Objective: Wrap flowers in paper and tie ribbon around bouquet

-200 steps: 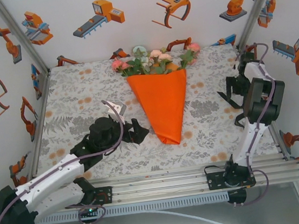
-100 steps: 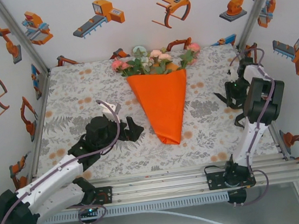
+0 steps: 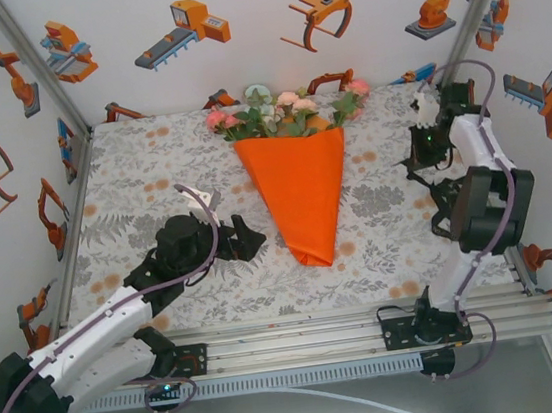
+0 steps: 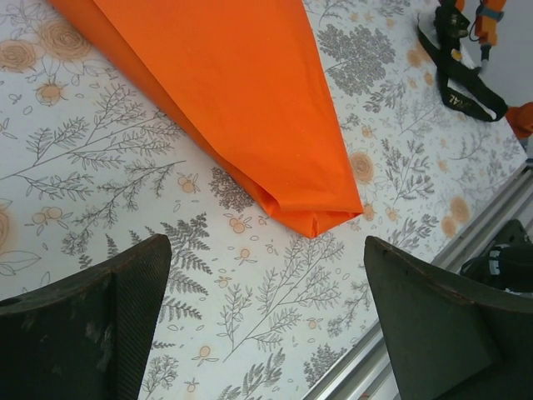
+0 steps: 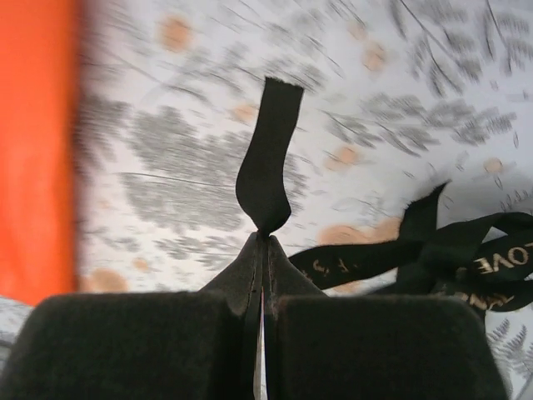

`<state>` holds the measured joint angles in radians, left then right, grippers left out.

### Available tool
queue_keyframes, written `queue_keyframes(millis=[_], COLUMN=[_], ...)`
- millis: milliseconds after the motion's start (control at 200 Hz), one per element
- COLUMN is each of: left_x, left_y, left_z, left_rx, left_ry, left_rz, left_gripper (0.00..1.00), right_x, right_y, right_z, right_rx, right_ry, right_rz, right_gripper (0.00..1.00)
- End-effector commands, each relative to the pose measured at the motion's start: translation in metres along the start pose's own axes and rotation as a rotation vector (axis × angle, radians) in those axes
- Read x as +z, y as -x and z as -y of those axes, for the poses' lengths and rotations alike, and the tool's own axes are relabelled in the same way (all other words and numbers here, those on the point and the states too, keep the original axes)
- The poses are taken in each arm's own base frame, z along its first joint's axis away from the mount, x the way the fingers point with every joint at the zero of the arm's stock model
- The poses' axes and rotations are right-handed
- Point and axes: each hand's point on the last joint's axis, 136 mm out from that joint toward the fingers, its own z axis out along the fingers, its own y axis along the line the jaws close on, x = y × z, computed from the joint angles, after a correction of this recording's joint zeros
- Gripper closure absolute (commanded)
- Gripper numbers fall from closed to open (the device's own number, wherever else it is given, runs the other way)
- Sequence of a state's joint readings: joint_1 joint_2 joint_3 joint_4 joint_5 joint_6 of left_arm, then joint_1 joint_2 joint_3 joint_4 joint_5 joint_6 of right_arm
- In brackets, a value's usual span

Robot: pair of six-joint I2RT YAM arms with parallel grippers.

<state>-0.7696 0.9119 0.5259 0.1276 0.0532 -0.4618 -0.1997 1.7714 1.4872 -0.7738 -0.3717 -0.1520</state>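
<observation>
Right hand (image 5: pixel 263 240) moved back, clamped on ribbon (image 5: pixel 266 158) lettered "LOVE"; left hand (image 4: pixel 266 283) apart.

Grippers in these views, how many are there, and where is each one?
2. The left gripper is open over the near left of the table, beside the bouquet's narrow tip. The right gripper is at the table's right side, shut on the black ribbon.

The bouquet (image 3: pixel 296 164) lies mid-table, its orange paper (image 4: pixel 233 83) cone tip near, pink, white and green flowers (image 3: pixel 285 113) far. The black lettered ribbon (image 5: pixel 266 171) lies bunched at right, one end pinched between the right fingers (image 5: pixel 150 350).
</observation>
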Motion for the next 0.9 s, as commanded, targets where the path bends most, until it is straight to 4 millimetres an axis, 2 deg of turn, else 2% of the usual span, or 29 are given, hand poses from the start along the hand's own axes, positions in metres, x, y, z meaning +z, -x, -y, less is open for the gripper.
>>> queue_keyframes(millis=[0, 95, 255, 350, 431, 551, 701, 776, 896], left_x=[0.001, 0.007, 0.027, 0.040, 0.047, 0.057, 0.073, 0.079, 0.091], left_y=[0.024, 0.032, 0.044, 0.050, 0.060, 0.084, 0.107, 0.111, 0.114], left_z=[0.019, 0.039, 0.059, 0.074, 0.083, 0.079, 0.055, 0.045, 0.041], left_rx=[-0.065, -0.066, -0.073, -0.053, -0.051, -0.144, -0.432, -0.590, -0.760], left_ry=[-0.071, -0.166, -0.223, -0.257, -0.276, -0.221, -0.090, -0.077, -0.112], left_rz=[0.041, 0.044, 0.051, 0.037, 0.057, 0.102, 0.115, 0.148, 0.175], left_gripper=[0.11, 0.09, 0.09, 0.09, 0.09, 0.10, 0.11, 0.11, 0.09], right_x=[-0.032, -0.050, -0.069, -0.077, -0.082, -0.091, -0.099, -0.103, -0.102], right_y=[0.024, 0.037, 0.053, 0.057, 0.053, 0.038, 0.016, 0.008, -0.004], right_z=[-0.065, -0.102, -0.155, -0.183, -0.208, -0.248, -0.283, -0.298, -0.316], right_rx=[-0.016, -0.001, 0.043, 0.064, 0.015, -0.107, -0.221, -0.253, -0.301], right_ry=[0.121, 0.173, 0.293, 0.371, 0.427, 0.521, 0.600, 0.653, 0.695], right_rz=[0.127, 0.212, 0.321, 0.328, 0.338, 0.361, 0.360, 0.345, 0.328], right_gripper=[1.00, 1.00, 1.00, 1.00, 1.00, 1.00, 1.00, 1.00, 1.00])
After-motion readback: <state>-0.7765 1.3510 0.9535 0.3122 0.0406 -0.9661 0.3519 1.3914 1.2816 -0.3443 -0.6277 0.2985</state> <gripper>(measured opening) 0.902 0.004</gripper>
